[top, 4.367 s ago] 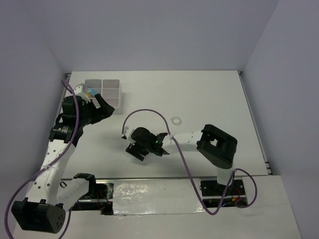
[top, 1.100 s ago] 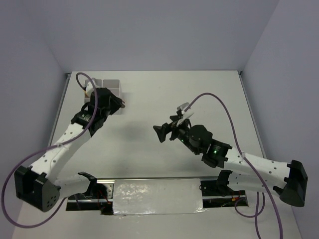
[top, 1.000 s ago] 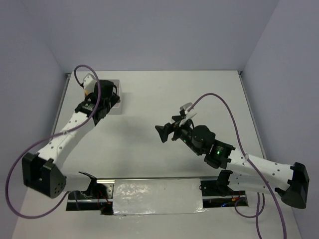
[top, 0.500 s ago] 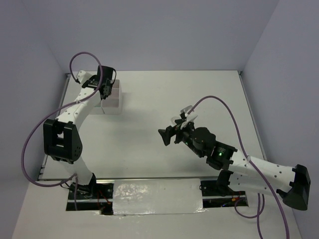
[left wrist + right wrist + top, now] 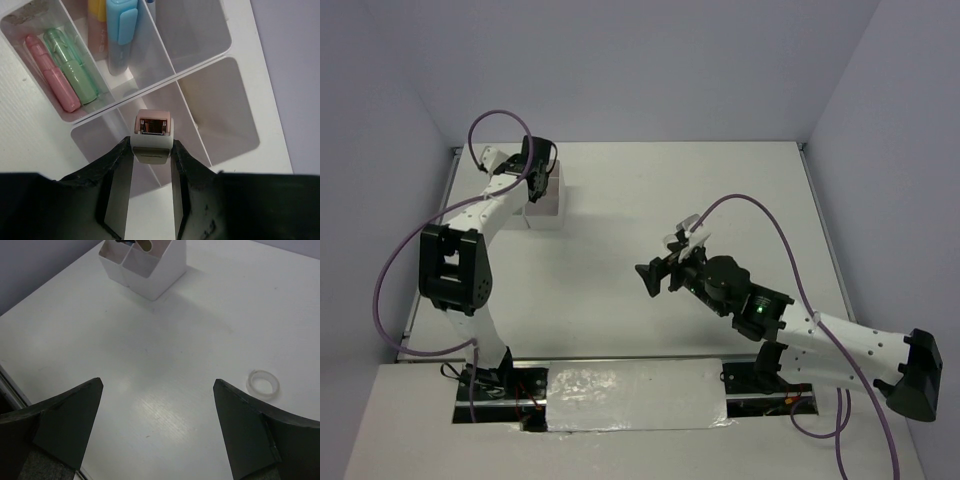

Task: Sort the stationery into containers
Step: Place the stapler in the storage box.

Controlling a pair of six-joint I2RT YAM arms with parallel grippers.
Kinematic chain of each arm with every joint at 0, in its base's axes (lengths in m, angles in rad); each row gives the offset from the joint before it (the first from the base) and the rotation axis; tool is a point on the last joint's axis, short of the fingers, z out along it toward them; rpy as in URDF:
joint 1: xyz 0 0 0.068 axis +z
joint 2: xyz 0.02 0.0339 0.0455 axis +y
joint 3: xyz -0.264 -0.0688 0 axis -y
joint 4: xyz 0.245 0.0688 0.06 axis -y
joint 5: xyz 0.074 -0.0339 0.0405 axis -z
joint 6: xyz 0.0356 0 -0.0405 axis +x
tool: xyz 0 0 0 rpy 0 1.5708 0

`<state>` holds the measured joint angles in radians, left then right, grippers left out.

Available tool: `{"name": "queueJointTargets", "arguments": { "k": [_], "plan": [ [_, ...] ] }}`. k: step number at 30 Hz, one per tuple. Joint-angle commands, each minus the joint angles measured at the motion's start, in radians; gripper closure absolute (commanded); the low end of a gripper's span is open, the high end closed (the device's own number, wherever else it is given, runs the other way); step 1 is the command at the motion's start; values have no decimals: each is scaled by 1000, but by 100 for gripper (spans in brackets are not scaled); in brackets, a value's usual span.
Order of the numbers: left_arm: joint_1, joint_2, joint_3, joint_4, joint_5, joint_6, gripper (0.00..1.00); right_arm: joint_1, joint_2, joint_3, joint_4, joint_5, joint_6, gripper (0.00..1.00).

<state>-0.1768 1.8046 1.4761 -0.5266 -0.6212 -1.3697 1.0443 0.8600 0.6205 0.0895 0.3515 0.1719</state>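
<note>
Small white-and-pink piece [image 5: 153, 131] sits clamped in the left pincer [image 5: 152, 146] over the white box [image 5: 200, 63]; right pincer [image 5: 157, 386] gapes wide, empty.

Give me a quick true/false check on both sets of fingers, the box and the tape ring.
1. The left fingers grip a small white piece over the white box. True.
2. The right fingers hold the tape ring. False: they are open and empty; the ring lies on the table.
3. The pink highlighter and green highlighter share one compartment. True.
4. The blue highlighter lies outside the box. False: it is in a compartment, beside an orange-yellow highlighter.
</note>
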Motion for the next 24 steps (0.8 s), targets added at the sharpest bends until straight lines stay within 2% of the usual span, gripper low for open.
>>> {"name": "queueJointTargets", "arguments": {
  "k": [1, 2, 8, 12, 14, 17, 19, 21, 23, 24],
  "plan": [
    [11, 9, 10, 76, 0, -11, 69, -6, 4, -7, 41, -22, -18, 0],
    [13, 13, 9, 95, 3, -5, 64, -4, 4, -7, 42, -26, -21, 0],
    [19, 27, -5, 114, 35, -3, 60, -4, 16, -7, 44, -37, -28, 0],
    [19, 10, -23, 114, 37, -8, 30, -4, 19, -7, 47, -39, -31, 0],
    [19, 4, -31, 122, 40, 0, 24, -4, 22, -5, 49, -39, -29, 0],
    [22, -4, -28, 114, 49, -2, 18, -4, 30, -2, 50, -48, -28, 0],
    [23, -20, -33, 115, 64, 7, 17, -4, 42, 2, 44, -37, -14, 0],
    [23, -66, -60, 144, 92, 20, 17, -23, 74, 10, 24, 35, 24, 0],
    [23, -109, -79, 165, 122, 47, 14, -96, 128, 45, -38, -6, 137, 0],
    [23, -164, -89, 177, 138, 63, 13, -186, 208, 95, -77, -35, 174, 0]
  ]
}}
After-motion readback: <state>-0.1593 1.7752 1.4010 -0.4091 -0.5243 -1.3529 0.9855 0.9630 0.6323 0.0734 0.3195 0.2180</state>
